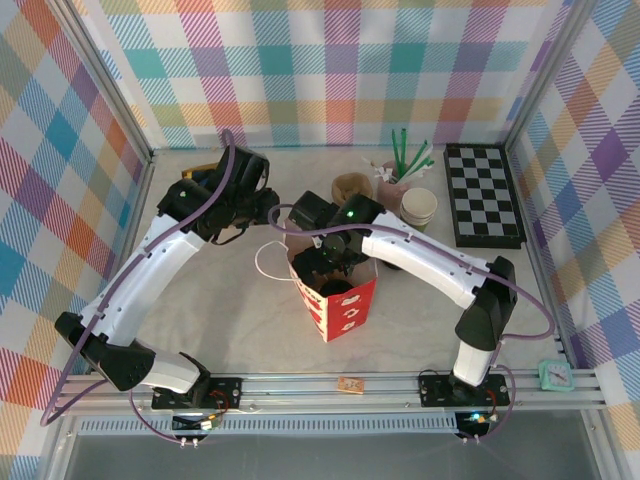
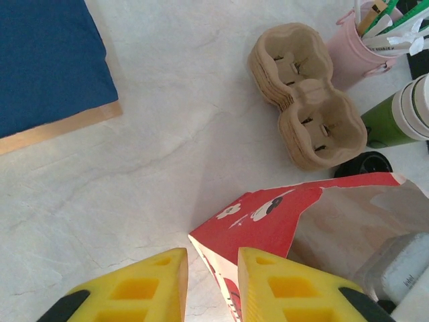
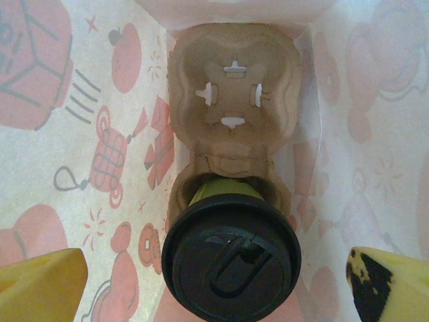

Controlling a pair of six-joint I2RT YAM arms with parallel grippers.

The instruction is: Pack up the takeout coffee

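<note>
The takeout coffee (image 3: 231,258), a green cup under a black lid, sits in the near pocket of a brown pulp carrier (image 3: 231,94) at the bottom of the red paper bag (image 1: 345,310). My right gripper (image 3: 214,292) reaches down inside the bag (image 3: 80,134). It is open wide, with a yellow finger on each side of the lid and clear of it. In the top view the right gripper (image 1: 335,270) is at the bag's mouth. My left gripper (image 2: 213,285) straddles the bag's (image 2: 281,208) upper corner. Its fingers stand narrowly apart, and bare table shows between the left finger and the paper.
A stack of pulp carriers (image 2: 308,100) lies behind the bag. Beside it are a pink holder of straws (image 2: 365,40), green-and-cream lidless cups (image 2: 395,114) and a loose black lid (image 2: 365,163). A checkerboard (image 1: 483,195) lies at the back right. A blue pad (image 2: 47,60) lies to the left.
</note>
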